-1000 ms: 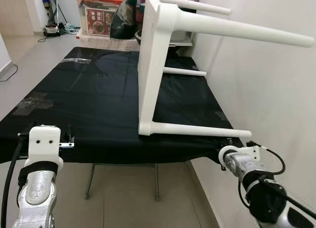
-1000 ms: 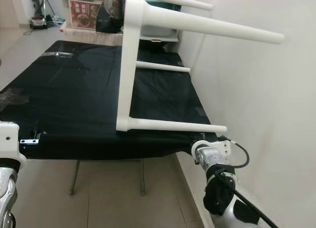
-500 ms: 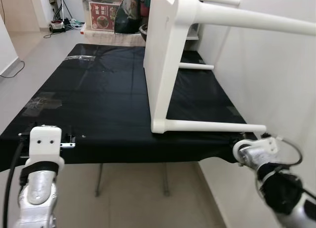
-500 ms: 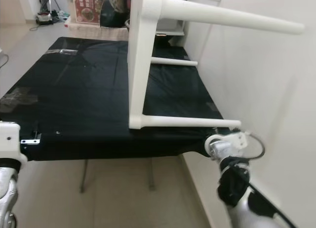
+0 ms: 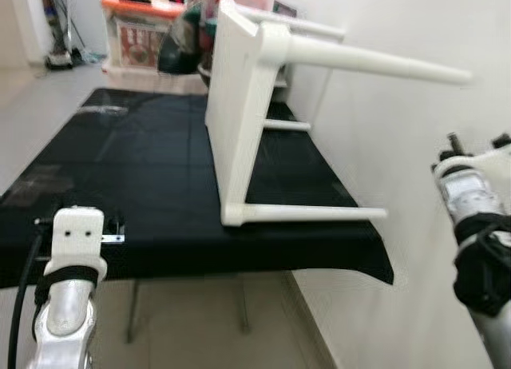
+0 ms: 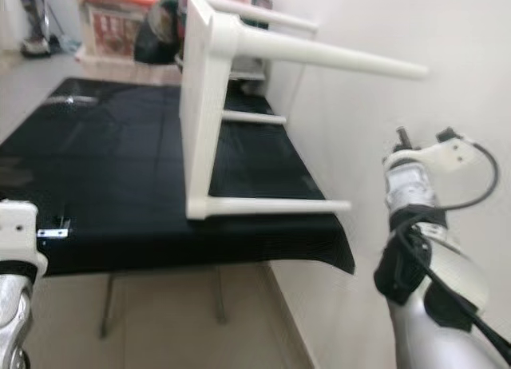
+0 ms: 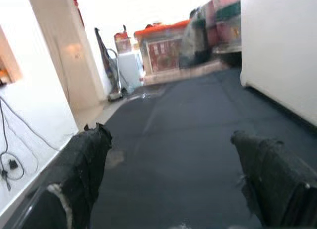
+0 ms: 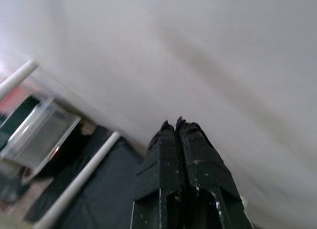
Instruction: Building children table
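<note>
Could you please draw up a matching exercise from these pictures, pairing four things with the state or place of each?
Things:
1. white table
2. black cloth
3. left end effector
4. right end effector

States or places:
A. fingers pressed together, raised beside the wall
B. lying on its side, legs pointing at the wall
C. fingers wide apart, at the near edge of the cloth
D. spread over the worktop, one corner hanging down

Pairs: 1-B, 2-D, 3-C, 4-A
</note>
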`<state>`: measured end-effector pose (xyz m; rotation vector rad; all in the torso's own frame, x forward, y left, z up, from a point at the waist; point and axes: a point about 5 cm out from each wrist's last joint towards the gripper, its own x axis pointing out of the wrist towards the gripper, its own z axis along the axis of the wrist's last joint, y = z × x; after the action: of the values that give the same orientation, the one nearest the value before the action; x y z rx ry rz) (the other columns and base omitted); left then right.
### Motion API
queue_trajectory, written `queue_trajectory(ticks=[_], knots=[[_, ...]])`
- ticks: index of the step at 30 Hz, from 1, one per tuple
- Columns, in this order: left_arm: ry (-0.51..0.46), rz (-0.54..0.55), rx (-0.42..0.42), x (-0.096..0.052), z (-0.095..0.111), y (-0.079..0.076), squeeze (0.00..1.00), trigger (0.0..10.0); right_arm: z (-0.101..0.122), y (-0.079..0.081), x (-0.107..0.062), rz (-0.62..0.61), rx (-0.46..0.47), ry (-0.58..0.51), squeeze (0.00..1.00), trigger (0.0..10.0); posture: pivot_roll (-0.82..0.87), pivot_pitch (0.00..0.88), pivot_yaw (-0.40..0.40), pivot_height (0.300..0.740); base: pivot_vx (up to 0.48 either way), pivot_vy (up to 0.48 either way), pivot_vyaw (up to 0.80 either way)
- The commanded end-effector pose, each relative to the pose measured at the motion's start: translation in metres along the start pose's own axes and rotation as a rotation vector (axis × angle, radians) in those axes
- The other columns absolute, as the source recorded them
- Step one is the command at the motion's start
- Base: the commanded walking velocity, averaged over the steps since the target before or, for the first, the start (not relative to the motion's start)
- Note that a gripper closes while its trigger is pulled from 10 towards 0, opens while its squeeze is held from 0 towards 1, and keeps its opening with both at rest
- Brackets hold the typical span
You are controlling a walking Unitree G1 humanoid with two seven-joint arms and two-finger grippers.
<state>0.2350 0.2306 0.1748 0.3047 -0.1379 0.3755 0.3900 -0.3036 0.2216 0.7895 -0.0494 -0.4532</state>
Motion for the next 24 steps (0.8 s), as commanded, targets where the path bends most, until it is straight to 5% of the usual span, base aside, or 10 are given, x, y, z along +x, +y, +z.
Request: queue_trajectory(ticks=[1,2,7,8,10,11,12,16,17,24], knots=[[0.023,-0.023,-0.004,-0.003,-0.003,-0.007,0.00,10.0,-0.011,0.000,-0.001,0.024,-0.059,0.032,0.02,10.0,0.18,0.000,-0.150,0.740,0.000,0.000,0.00],[0.025,-0.026,-0.005,-0.003,-0.003,-0.008,0.00,10.0,-0.017,0.004,-0.001,0.053,-0.085,0.041,1.00,10.0,0.17,0.000,-0.150,0.740,0.000,0.000,0.00],[0.028,-0.032,-0.007,-0.003,-0.004,-0.008,0.00,10.0,-0.037,0.013,-0.004,0.136,-0.191,0.069,1.00,10.0,0.16,0.000,-0.147,0.740,0.000,0.000,0.00],[0.027,-0.036,-0.010,-0.002,-0.004,-0.009,0.00,10.0,-0.049,0.022,-0.007,0.211,-0.298,0.056,1.00,10.0,0.15,0.000,-0.144,0.740,0.000,0.000,0.00],[0.027,-0.036,-0.010,-0.002,-0.004,-0.009,0.00,10.0,-0.049,0.022,-0.007,0.211,-0.298,0.056,1.00,10.0,0.15,0.000,-0.144,0.740,0.000,0.000,0.00],[0.026,-0.044,-0.017,-0.002,-0.003,-0.010,0.00,10.0,-0.062,0.031,-0.012,0.296,-0.387,0.052,1.00,10.0,0.14,0.000,-0.143,0.740,0.000,0.000,0.00],[0.022,-0.060,-0.024,-0.001,-0.003,-0.013,0.00,10.0,-0.083,0.043,-0.025,0.444,-0.593,-0.010,1.00,10.0,0.13,0.000,-0.144,0.740,0.000,0.000,0.00],[0.021,-0.067,-0.028,-0.001,-0.003,-0.015,0.00,10.0,-0.092,0.045,-0.031,0.492,-0.644,-0.027,1.00,10.0,0.13,0.000,-0.142,0.740,0.000,0.000,0.00],[0.021,-0.071,-0.030,-0.001,-0.003,-0.016,0.00,10.0,-0.101,0.046,-0.041,0.554,-0.745,-0.065,1.00,10.0,0.12,0.000,-0.146,0.740,0.000,0.000,0.00],[0.017,-0.081,-0.030,-0.003,-0.003,-0.019,0.00,10.0,-0.139,0.035,-0.081,0.672,-0.912,-0.082,1.00,10.0,0.12,0.000,-0.150,0.740,0.000,0.000,0.00]])
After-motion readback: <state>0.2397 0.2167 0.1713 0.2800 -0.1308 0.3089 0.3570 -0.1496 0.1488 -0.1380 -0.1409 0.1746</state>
